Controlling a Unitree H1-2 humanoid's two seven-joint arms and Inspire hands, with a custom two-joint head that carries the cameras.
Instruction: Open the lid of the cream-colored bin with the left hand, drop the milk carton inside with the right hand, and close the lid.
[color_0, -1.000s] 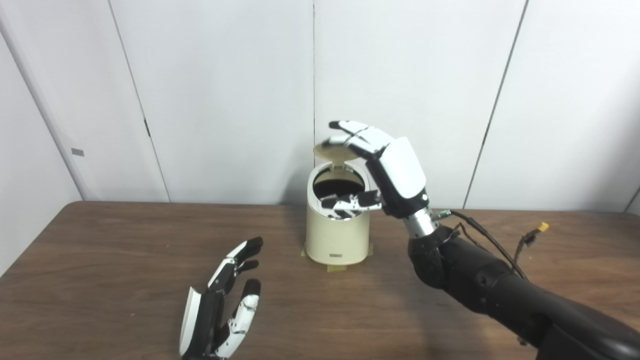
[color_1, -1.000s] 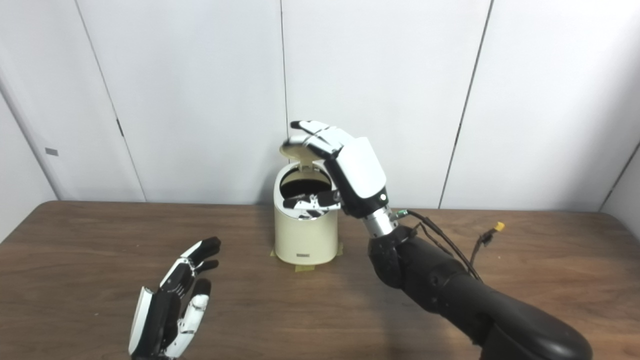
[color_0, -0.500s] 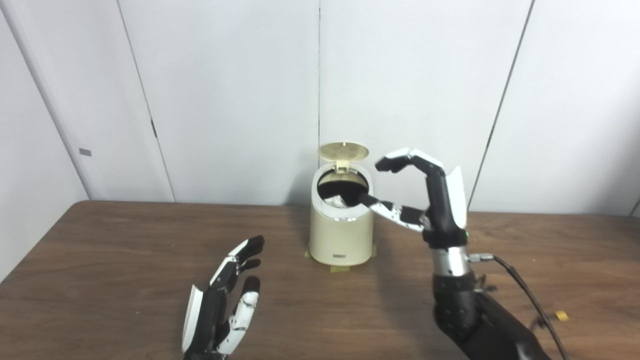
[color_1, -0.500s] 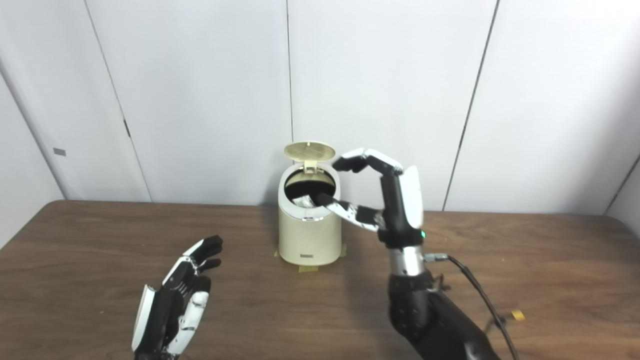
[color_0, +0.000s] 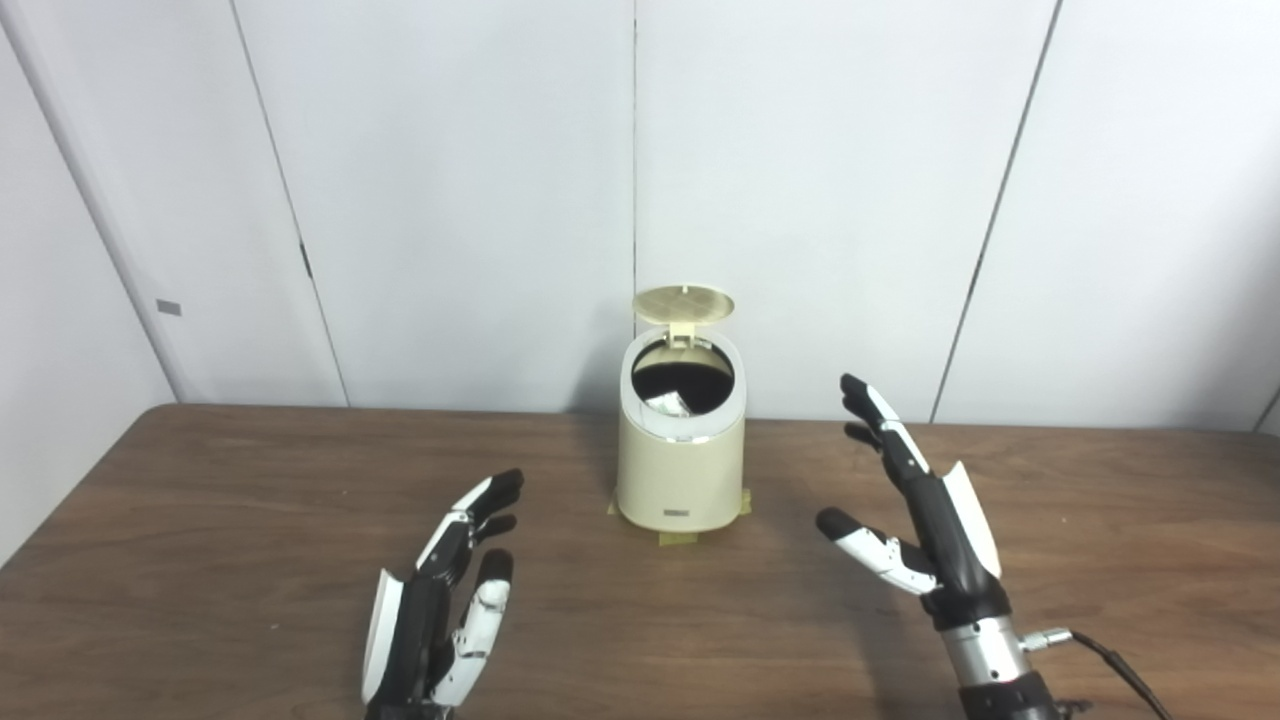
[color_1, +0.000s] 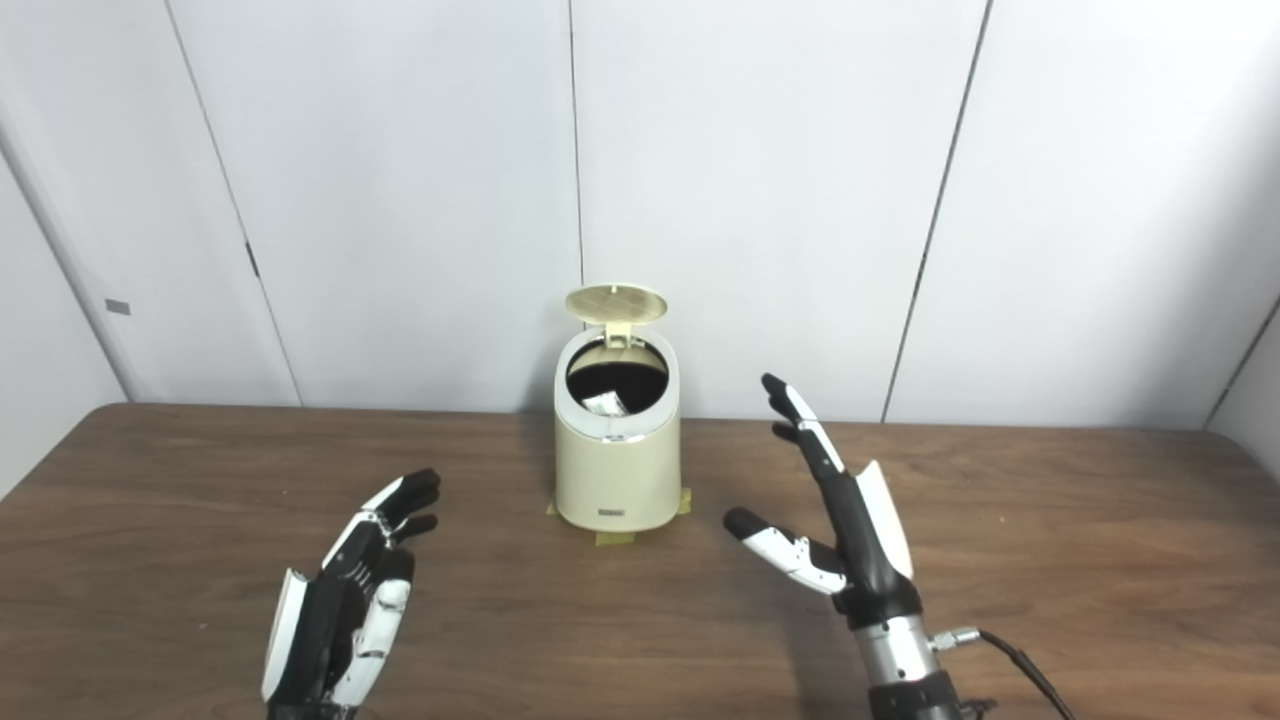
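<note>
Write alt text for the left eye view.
A cream-colored bin stands on a wooden table with its lid flipped up and a milk carton partly visible inside. The left hand and right hand, both open, flank it.

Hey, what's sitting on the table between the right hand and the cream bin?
Nothing: only bare wooden table lies between the right hand and the bin, clear in both eye views.

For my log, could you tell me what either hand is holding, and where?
Nothing: the left hand and right hand are both open and empty.
</note>
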